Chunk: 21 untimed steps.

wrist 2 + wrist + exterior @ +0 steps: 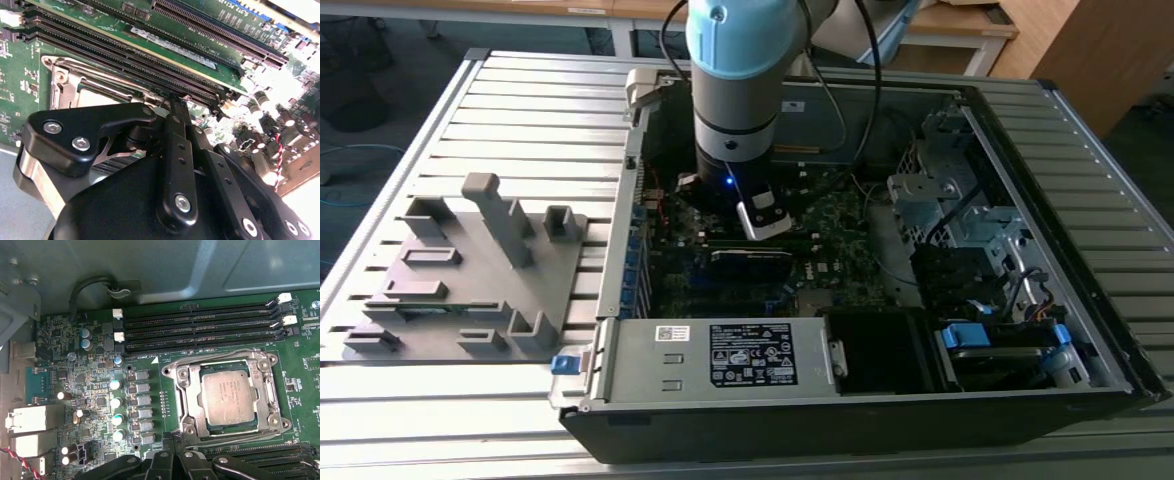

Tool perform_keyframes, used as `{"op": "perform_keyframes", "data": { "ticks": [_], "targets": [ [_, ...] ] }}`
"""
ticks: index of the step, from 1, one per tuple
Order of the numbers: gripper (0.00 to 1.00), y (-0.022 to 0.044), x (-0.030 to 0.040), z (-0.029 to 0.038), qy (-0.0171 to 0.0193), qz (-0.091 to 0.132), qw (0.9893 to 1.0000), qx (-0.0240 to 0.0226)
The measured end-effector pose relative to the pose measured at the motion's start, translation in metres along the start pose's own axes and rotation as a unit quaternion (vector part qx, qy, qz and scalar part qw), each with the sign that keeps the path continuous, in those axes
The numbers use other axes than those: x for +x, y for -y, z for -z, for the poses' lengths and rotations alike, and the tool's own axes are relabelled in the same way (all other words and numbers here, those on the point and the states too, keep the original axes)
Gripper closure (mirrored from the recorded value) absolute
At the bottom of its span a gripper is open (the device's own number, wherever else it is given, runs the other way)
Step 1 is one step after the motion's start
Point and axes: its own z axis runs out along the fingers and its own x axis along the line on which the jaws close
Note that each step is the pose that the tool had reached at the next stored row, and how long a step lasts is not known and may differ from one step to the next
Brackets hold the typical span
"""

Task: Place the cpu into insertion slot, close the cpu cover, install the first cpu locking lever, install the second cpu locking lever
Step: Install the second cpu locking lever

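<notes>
Chip [228, 398]: the cpu, a small flat square with a dull grey metal top, lying level in the insertion slot [186, 371] on the green board [90, 385], as the first wrist view shows. Sides run parallel to the long black memory slots [200, 327] beside it; being square, it has no long axis of its own. Judged light, rigid and fragile on its underside; best held by the edges, never pressed on top.

Cover [187, 412]: the cpu cover, a thin silvery frame plate with a window cut through, appears to lie down around the chip, the metal top showing through the window. Judged stiff but springy sheet metal, hinged along one side; whether it is latched cannot be told.

Levers: thin wire arms, judged springy and best pushed near their free ends. Their position cannot be made out.

Gripper [172, 107]: black fingers drawn narrow, tips close together, nothing held, standing just over the socket edge in the second wrist view.

Case [854, 395]: open, lying flat on a slatted metal table [520, 100], the arm [740, 100] reaching down into it. Grey fixture [467, 270] sits on the table toward the exterior view's left.
</notes>
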Motion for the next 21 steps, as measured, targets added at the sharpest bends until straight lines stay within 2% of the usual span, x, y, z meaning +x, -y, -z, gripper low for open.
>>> {"op": "perform_keyframes", "data": {
  "ticks": [5,14,17,21],
  "targets": [
    [0.89,-0.0006,0.0,0.0028,0.0002,0.0,1.0,-0.0002],
    [0.89,-0.0031,0.0,0.0173,0.0,0.0,1.0,0.0002],
    [0.89,-0.0036,-0.0001,0.0201,0.0001,0.0,1.0,0.0004],
    [0.89,-0.0042,0.0,0.0215,0.0008,0.0,1.0,0.0062]
  ]
}}
